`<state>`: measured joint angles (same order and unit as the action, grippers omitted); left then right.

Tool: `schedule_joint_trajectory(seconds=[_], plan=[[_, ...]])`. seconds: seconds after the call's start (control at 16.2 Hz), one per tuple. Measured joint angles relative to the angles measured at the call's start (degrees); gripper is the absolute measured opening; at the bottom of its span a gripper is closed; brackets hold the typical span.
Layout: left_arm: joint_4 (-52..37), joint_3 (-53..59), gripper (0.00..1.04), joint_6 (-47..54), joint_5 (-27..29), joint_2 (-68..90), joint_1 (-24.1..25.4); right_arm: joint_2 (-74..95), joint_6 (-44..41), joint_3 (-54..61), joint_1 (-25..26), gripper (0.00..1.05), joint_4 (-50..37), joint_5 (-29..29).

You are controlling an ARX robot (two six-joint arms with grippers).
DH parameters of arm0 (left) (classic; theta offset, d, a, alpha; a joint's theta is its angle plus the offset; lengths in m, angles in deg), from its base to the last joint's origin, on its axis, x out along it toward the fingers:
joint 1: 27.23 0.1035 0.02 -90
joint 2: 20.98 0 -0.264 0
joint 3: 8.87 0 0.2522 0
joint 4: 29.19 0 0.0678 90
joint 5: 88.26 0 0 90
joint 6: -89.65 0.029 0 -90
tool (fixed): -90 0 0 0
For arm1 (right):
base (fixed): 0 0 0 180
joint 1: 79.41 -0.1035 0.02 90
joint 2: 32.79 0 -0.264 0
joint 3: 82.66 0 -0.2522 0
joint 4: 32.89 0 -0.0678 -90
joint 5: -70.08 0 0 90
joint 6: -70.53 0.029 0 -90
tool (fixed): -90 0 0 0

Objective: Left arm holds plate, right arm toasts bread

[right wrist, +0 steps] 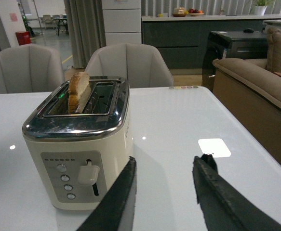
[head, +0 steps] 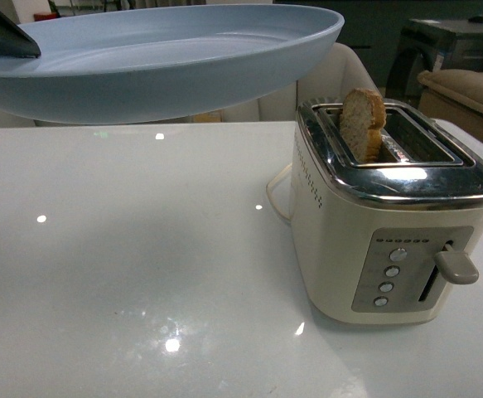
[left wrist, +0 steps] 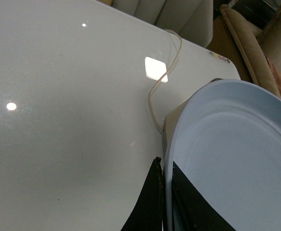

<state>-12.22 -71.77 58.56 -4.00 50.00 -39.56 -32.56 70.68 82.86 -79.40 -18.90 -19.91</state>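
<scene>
The pale blue plate (head: 158, 58) hangs in the air at the upper left of the front view, above the white table. My left gripper (left wrist: 163, 166) is shut on the plate's rim (left wrist: 167, 159); its dark tip (head: 1, 33) shows at the plate's left edge. The bread (head: 362, 123) stands upright in the left slot of the cream toaster (head: 390, 224), sticking out of the top. It also shows in the right wrist view (right wrist: 77, 90). My right gripper (right wrist: 170, 162) is open and empty, low over the table beside the toaster's lever end (right wrist: 88, 173).
The toaster's cord (left wrist: 155, 91) loops on the table (head: 125, 274) behind the toaster. Grey chairs (right wrist: 126, 62) stand past the table's far edge. A sofa (right wrist: 256, 82) stands off the table's right side.
</scene>
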Motion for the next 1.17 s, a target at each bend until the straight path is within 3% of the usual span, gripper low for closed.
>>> schedule_joint_trajectory(seconds=[0.31, 1.11, 1.17], plan=[[0.0, 0.0, 0.03, 0.0, 0.0, 0.0, 0.0, 0.0, 0.0, 0.0, 0.0, 0.98, 0.0, 0.0], [0.0, 0.0, 0.03, 0.0, 0.0, 0.0, 0.0, 0.0, 0.0, 0.0, 0.0, 0.98, 0.0, 0.0], [-2.9, 0.8, 0.03, 1.0, 2.5, 0.0, -0.7, 0.0, 0.0, 0.0, 0.0, 0.98, 0.0, 0.0]])
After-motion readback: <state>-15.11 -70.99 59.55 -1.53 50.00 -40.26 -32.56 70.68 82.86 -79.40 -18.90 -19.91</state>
